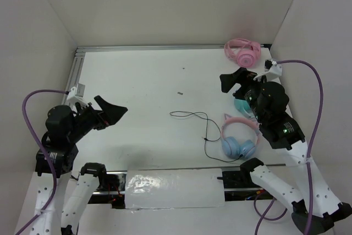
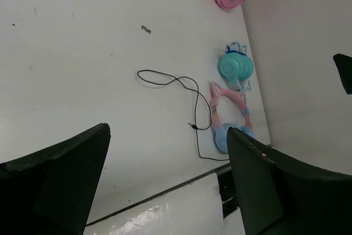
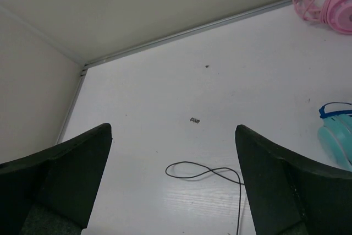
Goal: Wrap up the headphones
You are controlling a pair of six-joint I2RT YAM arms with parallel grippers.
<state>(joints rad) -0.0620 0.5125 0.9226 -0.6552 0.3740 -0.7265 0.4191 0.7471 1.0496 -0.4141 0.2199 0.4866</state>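
The headphones lie flat on the white table at the near right, with light blue ear cups and a pink cat-ear headband. Their thin black cable trails left in loose loops. They also show in the left wrist view, as does the cable. The right wrist view shows only the cable of this pair. My left gripper is open and empty, held above the table's left side, far from the headphones. My right gripper is open and empty, held above the table behind the headphones.
Teal headphones lie just behind the task's pair, partly under my right arm. All-pink headphones lie at the far right corner. A small dark speck lies mid-table. A shiny strip runs along the near edge. White walls enclose the table.
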